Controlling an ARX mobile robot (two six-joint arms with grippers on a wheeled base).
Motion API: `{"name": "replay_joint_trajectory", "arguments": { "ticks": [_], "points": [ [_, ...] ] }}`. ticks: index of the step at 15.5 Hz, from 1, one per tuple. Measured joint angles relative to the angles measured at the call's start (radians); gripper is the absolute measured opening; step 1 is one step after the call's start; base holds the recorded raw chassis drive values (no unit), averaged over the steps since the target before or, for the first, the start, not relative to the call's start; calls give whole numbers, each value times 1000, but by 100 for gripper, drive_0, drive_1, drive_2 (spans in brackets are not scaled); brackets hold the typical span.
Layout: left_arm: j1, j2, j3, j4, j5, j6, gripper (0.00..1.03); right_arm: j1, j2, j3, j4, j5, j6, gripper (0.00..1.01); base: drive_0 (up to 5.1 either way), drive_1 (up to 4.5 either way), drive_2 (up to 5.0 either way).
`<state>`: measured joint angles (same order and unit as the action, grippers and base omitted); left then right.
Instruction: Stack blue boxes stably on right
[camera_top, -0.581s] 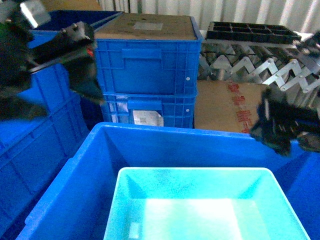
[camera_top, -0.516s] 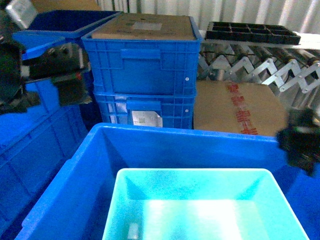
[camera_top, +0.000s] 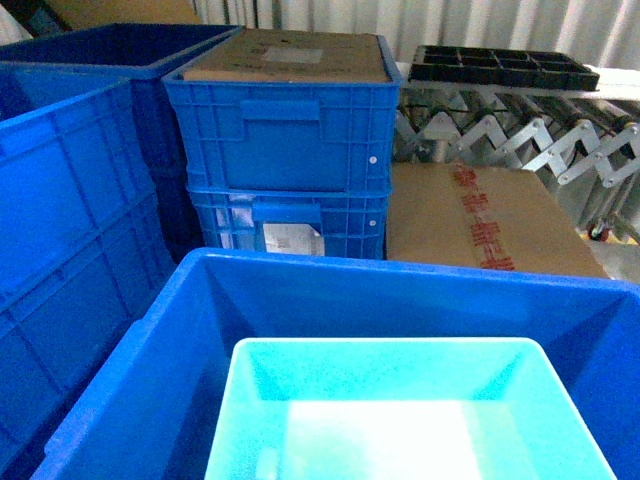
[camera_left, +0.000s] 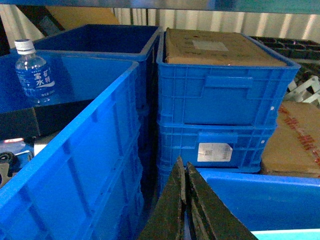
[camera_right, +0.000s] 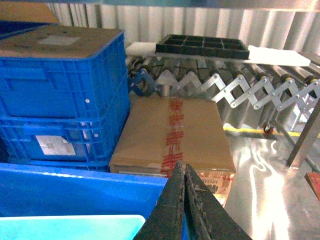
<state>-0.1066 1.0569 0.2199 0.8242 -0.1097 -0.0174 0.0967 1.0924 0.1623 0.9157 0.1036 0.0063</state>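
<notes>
One of the blue boxes, a light turquoise tub (camera_top: 252, 400), sits inside a larger blue bin (camera_top: 380, 268) at the bottom of the head view. A strip of its rim shows in the left wrist view (camera_left: 287, 234) and a corner in the right wrist view (camera_right: 70, 226). My left gripper (camera_left: 184, 169) is shut with nothing in it, above the bin's left rear corner. Over the bin's right rear rim, my right gripper (camera_right: 182, 168) is also shut and empty. Neither gripper appears in the head view.
Two stacked dark blue crates (camera_top: 285, 140) with cardboard on top stand behind the bin. Taller blue crates (camera_top: 70, 200) line the left, one holding a water bottle (camera_left: 32, 72). A taped cardboard box (camera_top: 480, 215), an extendable roller conveyor (camera_top: 520, 135) and a black tray (camera_top: 505, 65) are at back right.
Both arms were raised at the left and right edges of the head view; they have since moved out of that view. The tub and bin have not moved.
</notes>
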Motion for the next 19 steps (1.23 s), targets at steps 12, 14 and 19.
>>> {"name": "replay_joint_trajectory", "arguments": {
  "ticks": [12,14,19],
  "points": [
    [106,-396,-204,-201,109,0,2,-101,-480,-148,-317,-101,0,2,0,0,0],
    [106,-506,-204,-279,109,0,2,-101,-568,-148,-402,-101,0,2,0,0,0],
    [106,-706,-204,-472,109,0,2,-101,-763,-149,-586,-101,0,2,0,0,0]
  ]
}}
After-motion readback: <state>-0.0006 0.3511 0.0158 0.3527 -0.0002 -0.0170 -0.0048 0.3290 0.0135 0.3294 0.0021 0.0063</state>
